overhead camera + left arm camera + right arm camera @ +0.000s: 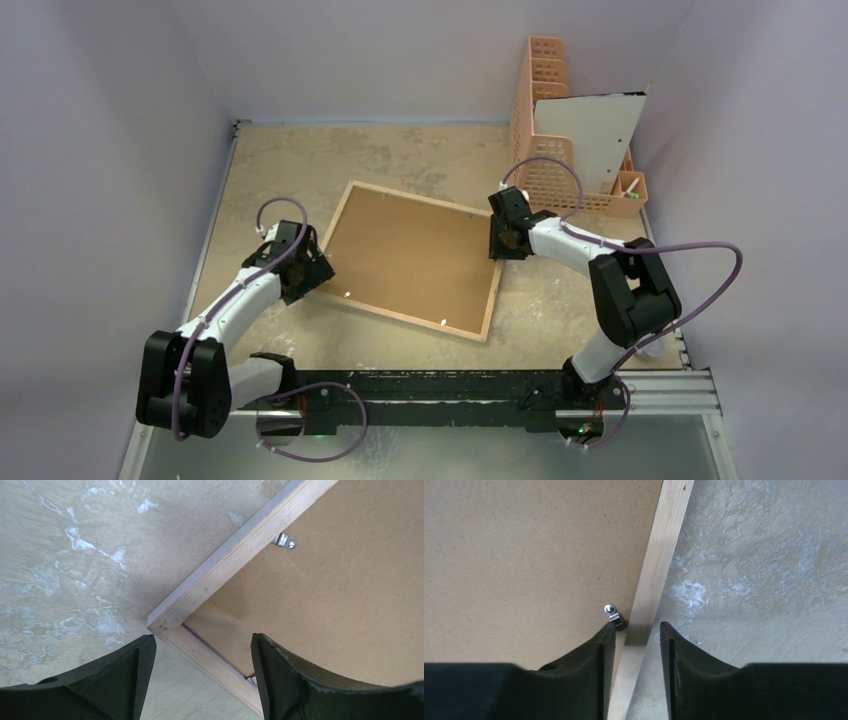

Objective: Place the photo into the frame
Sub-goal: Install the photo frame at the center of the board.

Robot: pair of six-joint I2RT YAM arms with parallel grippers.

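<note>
Worn, blotchy table (pixel 300 160) filling the scene, walled in pale on three sides. In its middle, lying back up and turned at an angle, the frame (pixel 400 313), light wood rim uppermost. Inside that rim, flat and covering the whole opening, a plain brown backing board (pixel 415 255). At the far right corner, close by the frame, a pink basket (pixel 545 175) with a white sheet (pixel 595 130) standing upright in it, leaning against the wall. Over the frame's near left corner, the left gripper (pixel 202 640), fingers spread wide, one above bare table and the other above the board, the corner joint in plain sight between them, nothing held. On the far half of the frame's right edge, the right gripper (pixel 637 627), fingers parted only narrowly, one on each side of the wood rim, a thin gap showing on either side of the wood. Just beside its inner fingertip, a small metal clip (pixel 612 611) on the board at the rim; another such clip (pixel 286 541) on the left edge, beyond the left gripper
</note>
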